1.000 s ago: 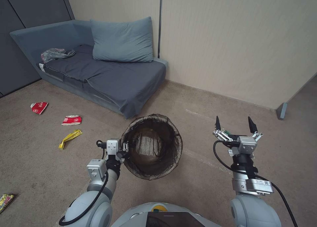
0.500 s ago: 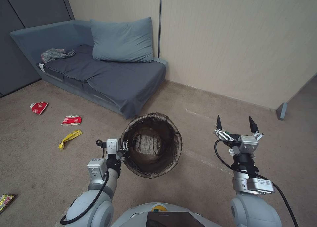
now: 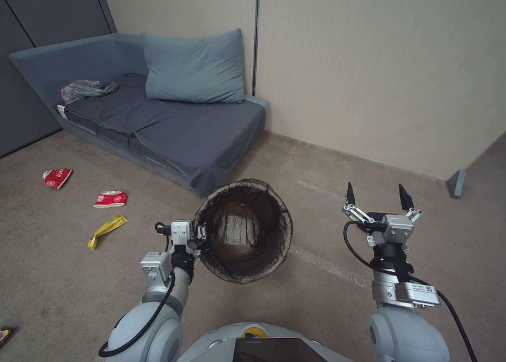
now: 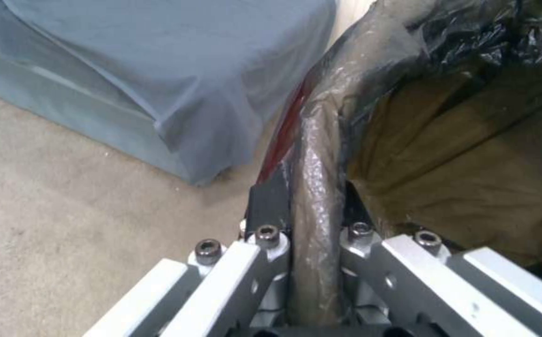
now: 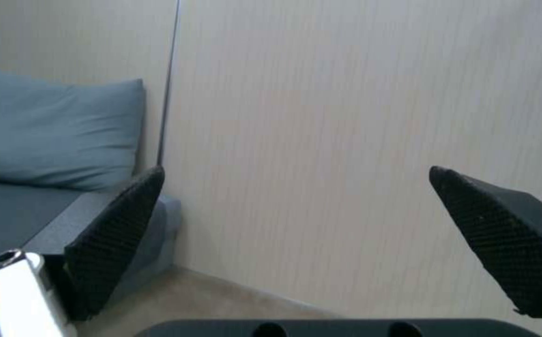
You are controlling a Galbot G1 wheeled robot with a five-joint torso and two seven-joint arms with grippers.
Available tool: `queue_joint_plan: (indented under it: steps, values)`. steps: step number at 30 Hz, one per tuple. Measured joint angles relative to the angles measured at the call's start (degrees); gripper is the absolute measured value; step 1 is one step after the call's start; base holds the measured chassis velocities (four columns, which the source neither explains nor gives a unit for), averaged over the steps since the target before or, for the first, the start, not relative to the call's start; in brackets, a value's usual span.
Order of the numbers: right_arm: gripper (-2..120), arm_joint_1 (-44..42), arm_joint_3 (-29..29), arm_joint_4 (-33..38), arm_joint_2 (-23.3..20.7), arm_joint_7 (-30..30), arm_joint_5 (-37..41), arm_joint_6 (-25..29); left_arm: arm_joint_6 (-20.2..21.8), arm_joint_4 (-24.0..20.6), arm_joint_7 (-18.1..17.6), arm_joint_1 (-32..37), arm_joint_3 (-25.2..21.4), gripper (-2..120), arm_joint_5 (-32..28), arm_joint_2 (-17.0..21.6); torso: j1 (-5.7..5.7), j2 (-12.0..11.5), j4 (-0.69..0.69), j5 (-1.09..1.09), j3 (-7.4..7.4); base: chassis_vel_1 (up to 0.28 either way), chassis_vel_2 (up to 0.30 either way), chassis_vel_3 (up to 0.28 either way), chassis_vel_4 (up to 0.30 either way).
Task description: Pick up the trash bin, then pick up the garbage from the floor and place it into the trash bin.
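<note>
The small round trash bin with the dark plastic bag folded over its rim [image 3: 243, 230] is held up in front of the robot, tipped so its open mouth faces the head camera. The left gripper [image 3: 199, 239] pinches the bin's rim on the side near the left arm. In the left wrist view the two black fingers [image 4: 270, 203] press the bag-covered rim [image 4: 314, 196] between them.

The right gripper [image 3: 377, 197] is up in the air to the right of the bin, well apart from it. Its two black pointed fingers [image 5: 118, 234] are spread wide and hold nothing.

On the tan carpet floor [image 3: 316, 293], far to the left, lie two crushed red-and-white paper cups [image 3: 110, 198] [image 3: 57, 177] and a yellow wrapper [image 3: 107, 230], near the blue-grey sofa [image 3: 174, 125]
</note>
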Motion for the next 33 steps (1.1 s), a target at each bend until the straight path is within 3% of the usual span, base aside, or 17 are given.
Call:
queue_joint_plan:
  steps: [16,23,33]
  values:
    - [100,0.2,0.1,-0.2,0.0,0.0,0.1,0.0,0.2,0.0,-0.2,0.1,0.0,2,-0.1,-0.2,0.0,0.0,0.0,0.0,-0.01,-0.016,0.018,0.013,-0.021]
    - [100,6.6,6.8,-4.1,-0.4,-1.2,2.2,0.3,0.2,0.0,-0.2,0.1,-0.1,2,-0.9,0.1,0.0,0.0,-0.02,0.01,-0.01,-0.007,0.004,0.006,-0.006]
    - [100,17.0,10.6,-14.8,-12.8,-1.1,7.4,-3.2,-1.3,0.0,0.4,1.1,-0.7,2,-1.8,0.3,0.0,0.0,0.0,0.01,-0.01,0.0,0.0,0.0,0.0]
